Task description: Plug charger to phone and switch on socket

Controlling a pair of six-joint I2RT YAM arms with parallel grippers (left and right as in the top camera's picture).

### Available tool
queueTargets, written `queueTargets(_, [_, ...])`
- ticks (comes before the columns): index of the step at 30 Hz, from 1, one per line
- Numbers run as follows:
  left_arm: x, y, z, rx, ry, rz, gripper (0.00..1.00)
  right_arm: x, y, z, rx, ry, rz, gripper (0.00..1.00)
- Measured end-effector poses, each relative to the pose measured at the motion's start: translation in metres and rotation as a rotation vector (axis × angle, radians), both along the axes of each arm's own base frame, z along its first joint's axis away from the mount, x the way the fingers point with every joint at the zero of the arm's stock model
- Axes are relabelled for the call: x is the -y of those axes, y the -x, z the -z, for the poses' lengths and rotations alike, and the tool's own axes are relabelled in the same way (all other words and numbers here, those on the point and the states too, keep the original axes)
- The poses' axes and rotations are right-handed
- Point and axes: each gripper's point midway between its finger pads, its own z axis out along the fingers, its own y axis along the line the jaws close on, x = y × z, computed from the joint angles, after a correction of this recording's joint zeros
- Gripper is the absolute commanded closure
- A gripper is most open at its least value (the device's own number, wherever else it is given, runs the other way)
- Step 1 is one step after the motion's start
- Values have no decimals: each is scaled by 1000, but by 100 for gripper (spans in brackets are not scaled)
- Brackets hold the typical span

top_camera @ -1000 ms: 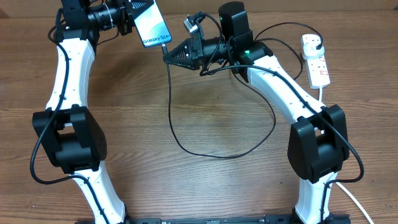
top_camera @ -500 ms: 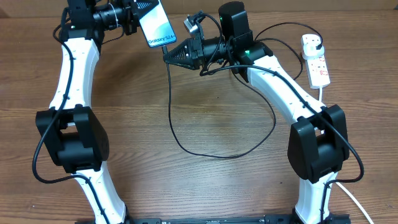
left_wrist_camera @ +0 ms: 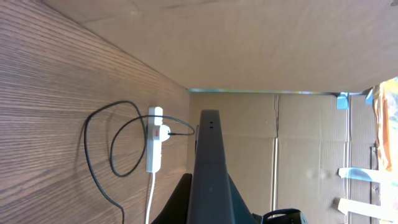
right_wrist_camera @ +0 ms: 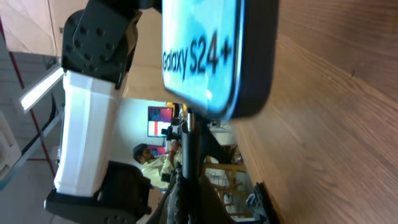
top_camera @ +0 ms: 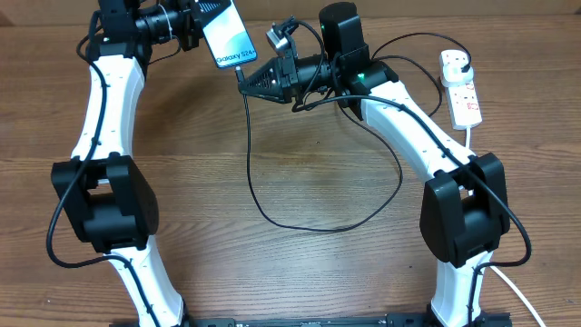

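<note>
My left gripper [top_camera: 195, 20] is shut on the phone [top_camera: 227, 34] and holds it above the far left of the table, lit "Galaxy S24+" screen up. The left wrist view shows the phone edge-on [left_wrist_camera: 208, 168]. My right gripper [top_camera: 243, 80] is shut on the connector end of the black charger cable [top_camera: 250, 163]. In the right wrist view the connector [right_wrist_camera: 189, 155] points up at the phone's lower edge [right_wrist_camera: 199, 56] and meets it; I cannot tell if it is seated. The white socket strip [top_camera: 461, 86] lies at the far right with the black plug [top_camera: 457, 62] in it.
The charger cable runs in a wide loop [top_camera: 363, 213] across the middle of the wooden table and back to the strip. The strip's thick white cord [top_camera: 472, 136] passes behind the right arm. Cardboard walls stand behind the table [left_wrist_camera: 311, 143].
The left gripper moved the phone a little right. The right gripper stayed almost still, with the connector tip at the phone's lower edge.
</note>
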Motion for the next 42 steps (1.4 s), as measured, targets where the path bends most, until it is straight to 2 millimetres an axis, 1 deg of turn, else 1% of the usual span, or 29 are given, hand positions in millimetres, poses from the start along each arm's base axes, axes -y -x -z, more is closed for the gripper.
queueTargets(8, [-6,-1,0,0,0,-10,96,0,2,-1,-3,-4,-10,96])
queueTargets(31, [0,8,-4,5,27,52,96,0,2,-4,16,-16,-15,96])
queueTargets(42, [1,9,-3,3,24,58,96,0,2,-4,17,-16,-15,96])
